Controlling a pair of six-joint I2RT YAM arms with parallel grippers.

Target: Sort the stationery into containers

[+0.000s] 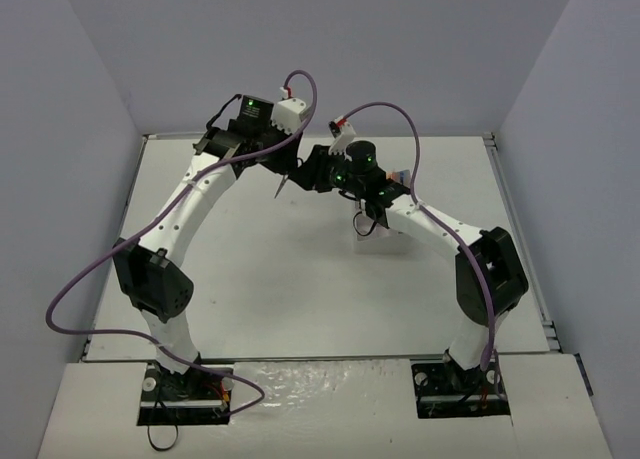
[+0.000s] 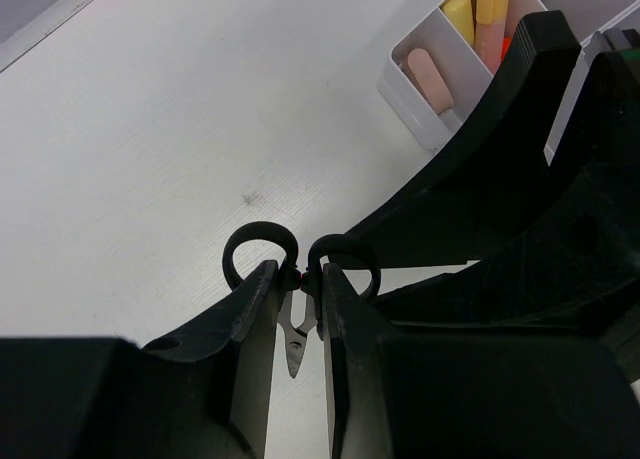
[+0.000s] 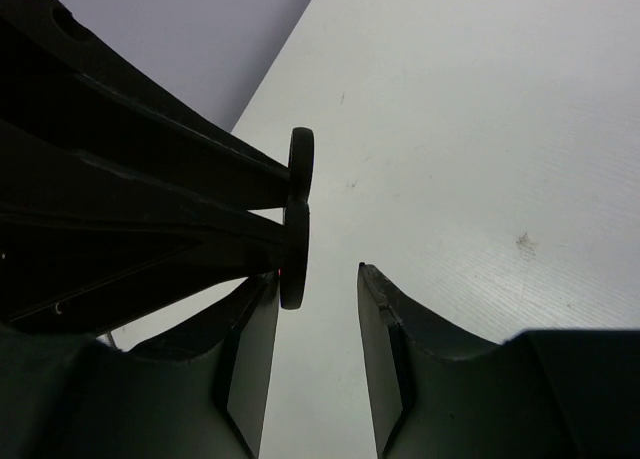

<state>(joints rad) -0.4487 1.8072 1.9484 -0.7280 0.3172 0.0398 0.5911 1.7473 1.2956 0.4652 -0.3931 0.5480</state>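
Roughly mid-rear of counter, both arms meet nose to nose. L gripper is clenched on black-handled scissors, pinching near the pivot. The two handle loops stick out past its fingertips and the blades lie back betw. its fingers. Scissors look lifted off the counter.

R gripper is released, jaws partly open and closing. R wrist view shows the handle loops edge-on, the lower one just inside the gap, beside one finger. Can't tell if it's touching; nothing is clamped.

White organiser tray sits on the counter near the scissors, at upper right of L wrist view. It's partly hidden there by R gripper's black body, and mostly under R arm in top view. Pink eraser lies in its near compartment, yellow highlighter in the next, w/ an orange-pink pen alongside.
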